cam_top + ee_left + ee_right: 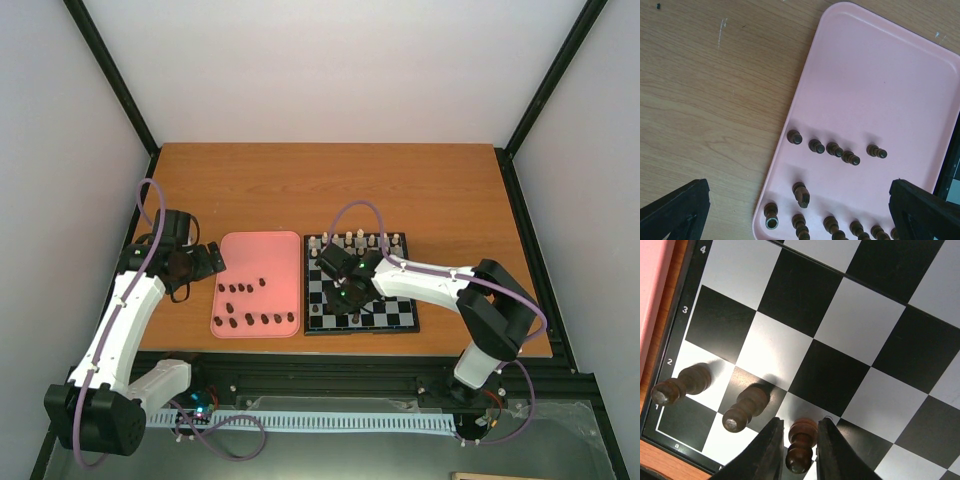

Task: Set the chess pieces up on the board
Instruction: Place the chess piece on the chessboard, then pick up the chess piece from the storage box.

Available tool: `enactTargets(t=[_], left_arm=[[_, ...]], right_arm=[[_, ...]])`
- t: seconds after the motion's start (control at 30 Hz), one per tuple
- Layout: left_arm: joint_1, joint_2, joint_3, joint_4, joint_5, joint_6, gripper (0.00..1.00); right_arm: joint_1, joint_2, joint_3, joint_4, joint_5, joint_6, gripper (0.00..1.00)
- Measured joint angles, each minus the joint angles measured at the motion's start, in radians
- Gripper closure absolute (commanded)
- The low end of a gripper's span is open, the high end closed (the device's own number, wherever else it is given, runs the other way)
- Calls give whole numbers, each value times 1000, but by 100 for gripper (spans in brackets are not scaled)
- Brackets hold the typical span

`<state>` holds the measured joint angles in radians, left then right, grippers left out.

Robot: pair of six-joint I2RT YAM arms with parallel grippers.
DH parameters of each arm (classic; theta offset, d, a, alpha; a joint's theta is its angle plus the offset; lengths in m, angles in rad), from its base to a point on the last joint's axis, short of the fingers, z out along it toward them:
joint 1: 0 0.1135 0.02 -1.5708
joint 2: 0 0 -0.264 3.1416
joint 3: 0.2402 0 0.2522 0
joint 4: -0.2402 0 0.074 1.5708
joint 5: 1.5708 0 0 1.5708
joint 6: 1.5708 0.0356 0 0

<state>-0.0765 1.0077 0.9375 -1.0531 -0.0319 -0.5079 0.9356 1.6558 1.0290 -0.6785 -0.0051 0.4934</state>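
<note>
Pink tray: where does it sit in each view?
Top external: pink tray left of centre, left of the board.
Left wrist: fills the right half.
Right wrist: pink sliver, top-left corner.
Shared landmark: the board's black rim along the tray's edge.

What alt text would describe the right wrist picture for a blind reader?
The right gripper straddles a dark brown pawn standing on the chessboard near its edge. Two more dark pawns stand beside it; a pink tray edge shows.

Brown chess pieces [746, 407] — three upright on board [855, 322], others in the tray
</note>
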Motion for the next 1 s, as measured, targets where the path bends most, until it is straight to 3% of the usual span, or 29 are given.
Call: enactTargets(t=[0.2, 0.5, 0.73, 1.0], left_arm=[[0, 0, 0, 2, 0, 0, 0], [0, 0, 0, 2, 3, 0, 0], [0, 0, 0, 2, 3, 1, 0], [0, 0, 2, 1, 0, 8, 0]], right_arm=[[0, 0, 2, -11, 7, 4, 68], [0, 0, 87, -55, 36, 2, 64], [0, 23, 273, -97, 43, -17, 63], [3, 280, 562, -98, -14, -71, 64]])
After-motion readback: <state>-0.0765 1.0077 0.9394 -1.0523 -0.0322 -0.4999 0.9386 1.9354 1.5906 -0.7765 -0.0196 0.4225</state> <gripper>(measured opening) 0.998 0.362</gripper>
